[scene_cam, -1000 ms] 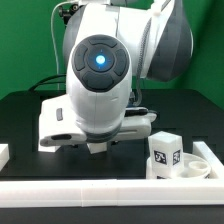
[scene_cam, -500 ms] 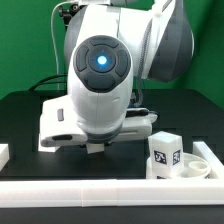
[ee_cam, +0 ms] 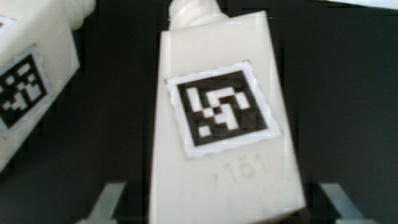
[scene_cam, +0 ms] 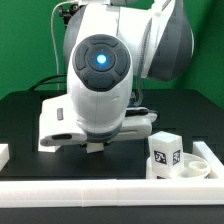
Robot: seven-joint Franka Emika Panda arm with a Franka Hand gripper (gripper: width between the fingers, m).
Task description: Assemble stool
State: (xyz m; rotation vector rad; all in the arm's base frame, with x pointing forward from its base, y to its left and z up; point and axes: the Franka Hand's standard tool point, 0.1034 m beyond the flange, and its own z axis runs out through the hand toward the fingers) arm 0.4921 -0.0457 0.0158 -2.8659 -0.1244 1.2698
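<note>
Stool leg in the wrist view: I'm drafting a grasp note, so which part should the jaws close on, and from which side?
Close the jaws across the leg on its two long sides, coming straight at the tagged face. It lies with the tag facing the camera, so those flat sides are free; the gripper straddles it this way.

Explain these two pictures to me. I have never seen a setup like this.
The big white machine is a robot arm over a black table, seen by a camera standing apart. The other picture comes from a camera on its wrist, looking along the gripper. It is shut on a white stool leg bearing a square tag; another tagged piece lies beside it. In the outside view, an upright leg stands on the round seat.
</note>
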